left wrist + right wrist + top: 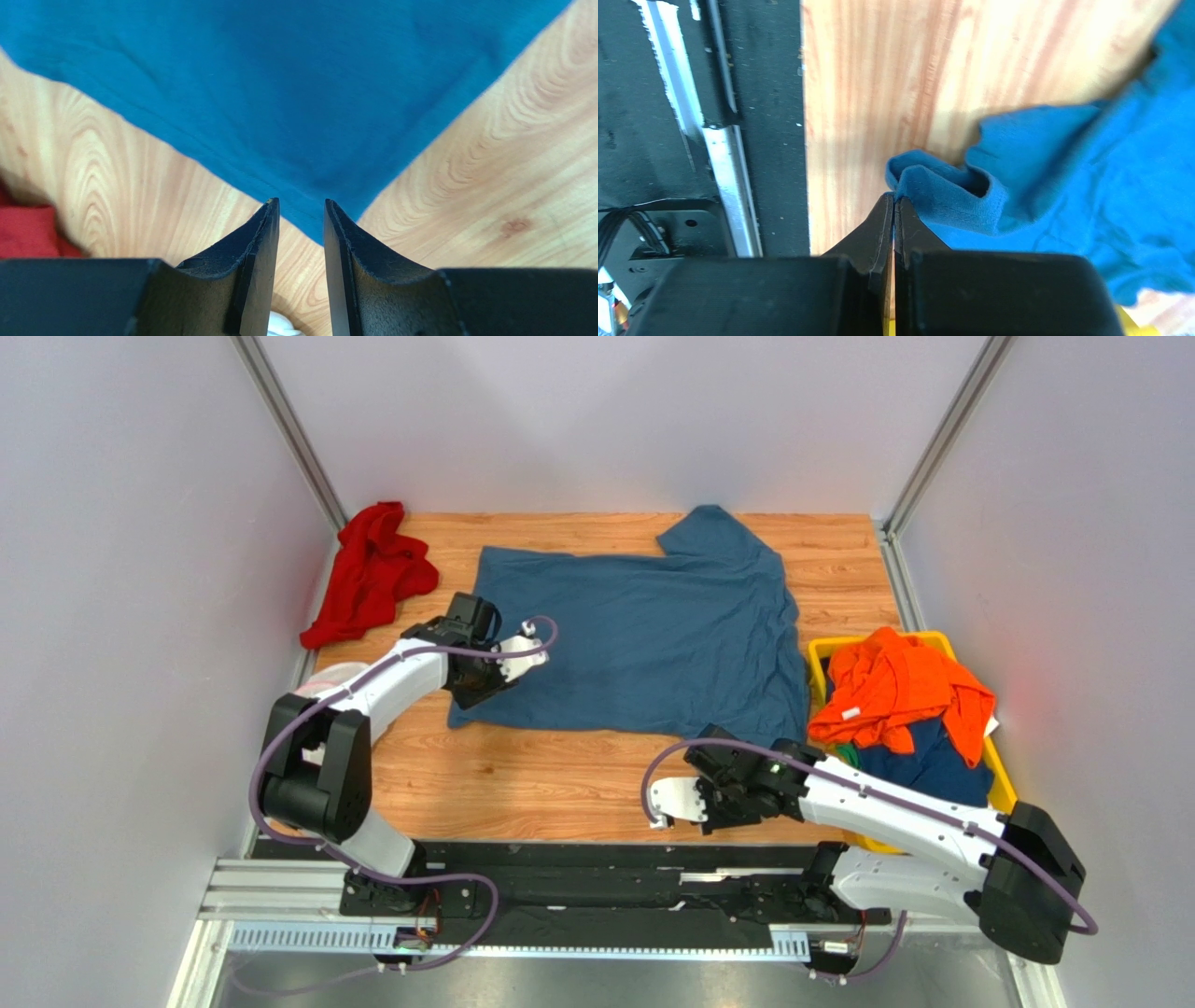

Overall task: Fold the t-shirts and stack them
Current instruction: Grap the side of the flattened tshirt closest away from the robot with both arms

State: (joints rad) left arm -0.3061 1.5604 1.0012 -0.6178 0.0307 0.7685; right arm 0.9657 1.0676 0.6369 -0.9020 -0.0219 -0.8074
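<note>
A large slate-blue t-shirt [631,637] lies spread flat on the wooden table. My left gripper [474,693] is at the shirt's near-left corner. In the left wrist view its jaws [302,210] stand a narrow gap apart, with the corner of the blue shirt [281,91] lying just between the tips and wood showing in the gap. My right gripper [706,751] is at the shirt's near-right corner. In the right wrist view it [895,201] is shut on a bunched fold of the blue shirt's edge [948,196]. An orange t-shirt [898,686] and a navy one [933,763] lie in a bin.
A yellow bin [1000,787] stands at the table's right edge. A crumpled red cloth [368,571] lies at the far left corner; it also shows in the left wrist view [24,231]. A black rail [703,105] runs along the near edge. Grey walls close in both sides.
</note>
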